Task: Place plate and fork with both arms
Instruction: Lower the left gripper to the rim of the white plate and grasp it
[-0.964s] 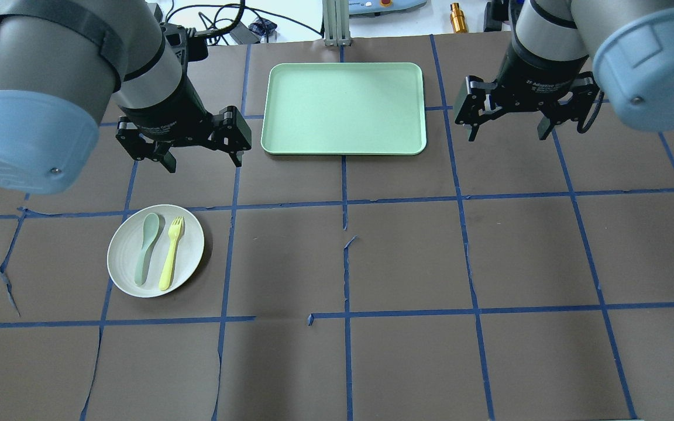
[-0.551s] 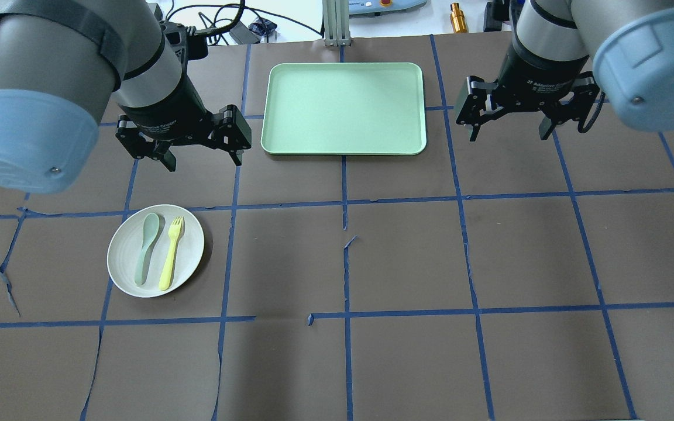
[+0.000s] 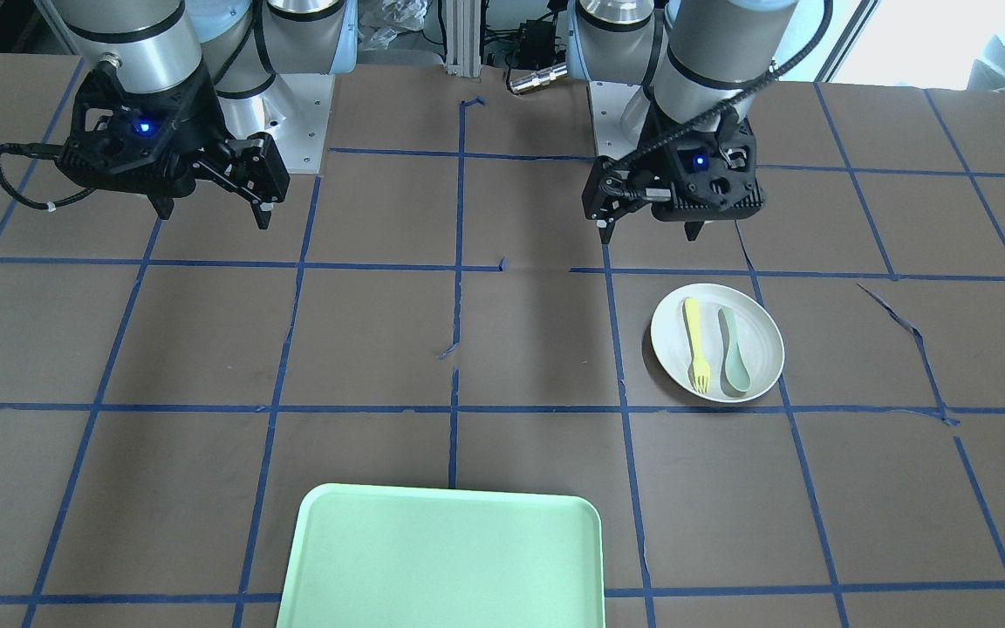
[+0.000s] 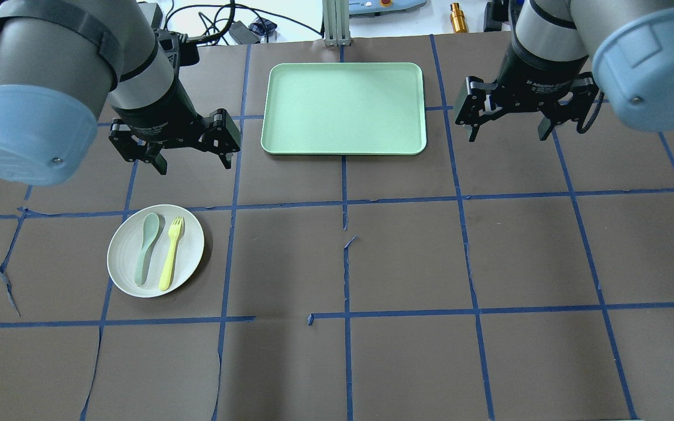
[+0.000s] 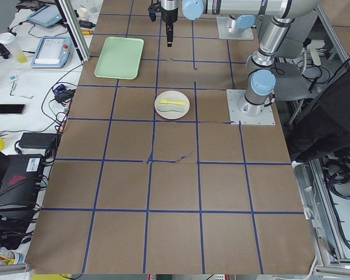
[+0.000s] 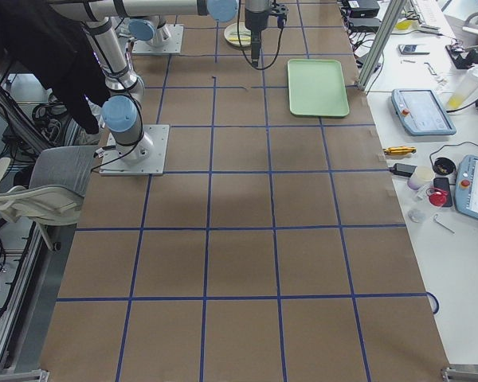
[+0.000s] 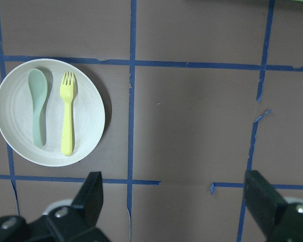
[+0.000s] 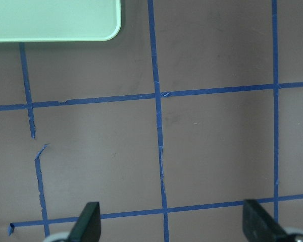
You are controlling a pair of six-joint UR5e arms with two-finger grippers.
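Observation:
The off-white plate (image 4: 192,238) lies on the brown table at the left, with the yellow fork (image 4: 171,252) and a grey-green spoon (image 4: 146,248) side by side on it. It also shows in the front view (image 3: 762,336) and the left wrist view (image 7: 90,118), with the fork (image 7: 67,118) lying lengthwise. My left gripper (image 4: 193,165) hangs open and empty above the table, just beyond the plate. My right gripper (image 4: 508,136) hangs open and empty at the far right, away from the plate.
An empty light green tray (image 4: 343,108) lies at the table's far middle, between the two grippers, and shows in the front view (image 3: 446,558). Blue tape lines grid the brown table cover. Cables and a brass part sit beyond the far edge.
My left gripper has shifted slightly to the left, still open above the table. The right arm, plate, fork and spoon have not moved.

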